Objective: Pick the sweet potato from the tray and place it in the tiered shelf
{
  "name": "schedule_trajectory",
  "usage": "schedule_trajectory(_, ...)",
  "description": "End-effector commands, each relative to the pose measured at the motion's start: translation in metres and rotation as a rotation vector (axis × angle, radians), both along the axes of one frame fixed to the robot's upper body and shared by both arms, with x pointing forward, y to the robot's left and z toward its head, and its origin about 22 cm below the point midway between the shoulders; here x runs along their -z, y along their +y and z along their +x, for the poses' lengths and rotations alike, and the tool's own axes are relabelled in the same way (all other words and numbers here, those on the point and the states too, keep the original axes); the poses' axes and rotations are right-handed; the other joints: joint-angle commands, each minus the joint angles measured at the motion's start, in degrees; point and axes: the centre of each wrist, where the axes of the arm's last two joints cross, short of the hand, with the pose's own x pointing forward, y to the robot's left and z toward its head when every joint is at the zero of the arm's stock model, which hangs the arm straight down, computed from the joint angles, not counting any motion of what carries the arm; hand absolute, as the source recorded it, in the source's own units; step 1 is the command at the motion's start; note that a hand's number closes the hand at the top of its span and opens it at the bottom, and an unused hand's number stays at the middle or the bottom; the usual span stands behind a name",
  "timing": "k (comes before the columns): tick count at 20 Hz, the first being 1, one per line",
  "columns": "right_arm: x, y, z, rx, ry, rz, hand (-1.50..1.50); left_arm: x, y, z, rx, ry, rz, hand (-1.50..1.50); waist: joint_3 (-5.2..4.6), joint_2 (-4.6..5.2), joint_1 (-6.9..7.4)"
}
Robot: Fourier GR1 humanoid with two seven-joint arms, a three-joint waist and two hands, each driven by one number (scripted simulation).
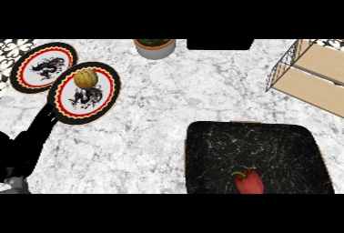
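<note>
Marble counter (168, 104): two plates (44, 68), one tray (255, 141), one pepper (249, 182), one shelf (316, 75); left hand (15, 157) unreadable.

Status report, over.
Left robot hand at lower-left edge, right unseen. Tray holds a red pepper, no sweet potato visible. Nothing between tray and tiered shelf.

Red pepper (249, 181) on tray (228, 145), possibly gourd (85, 78) on plate (73, 107)

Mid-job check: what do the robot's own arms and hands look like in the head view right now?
Only the left hand shows, at the view's lower left edge: plain black, with no markings or cables that I can make out. Just below it sits a small patch of pale grey forearm. The right hand and arm are not in view.
</note>
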Motion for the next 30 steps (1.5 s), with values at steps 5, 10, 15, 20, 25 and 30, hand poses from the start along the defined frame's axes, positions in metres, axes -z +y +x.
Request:
schedule_trajectory(5, 0.052, -0.035, 0.029, 0.146, -0.008, 0.087, -1.5, -0.001, -0.007, 0.004, -0.008, -0.026, -0.006, 0.0, 0.03, 0.19, 0.51)
schedule_trajectory(10, 0.047, -0.056, 0.031, 0.096, 0.056, -0.017, -1.5, 0.016, -0.005, -0.003, 0.008, -0.004, -0.004, 0.0, 0.0, 0.17, 0.38)
schedule_trajectory(15, 0.047, -0.044, 0.048, 0.045, -0.043, 0.081, -1.5, -0.001, 0.003, 0.005, 0.008, -0.002, -0.009, 0.0, 0.01, 0.08, 0.41)
schedule_trajectory(20, 0.03, -0.039, 0.045, 0.014, -0.11, 0.234, -1.5, 0.012, 0.008, -0.006, 0.0, 0.001, -0.003, 0.0, -0.03, -0.12, -0.11)
schedule_trajectory(25, 0.009, -0.054, 0.034, -0.023, -0.164, 0.398, -1.5, 0.012, 0.002, 0.004, -0.001, 0.011, -0.006, 0.0, -0.04, -0.11, -0.42)
schedule_trajectory(30, 0.006, -0.095, -0.009, -0.062, -0.3, 0.483, -1.5, 0.003, -0.002, -0.01, -0.004, -0.002, 0.002, 0.0, 0.01, -0.47, -1.13)
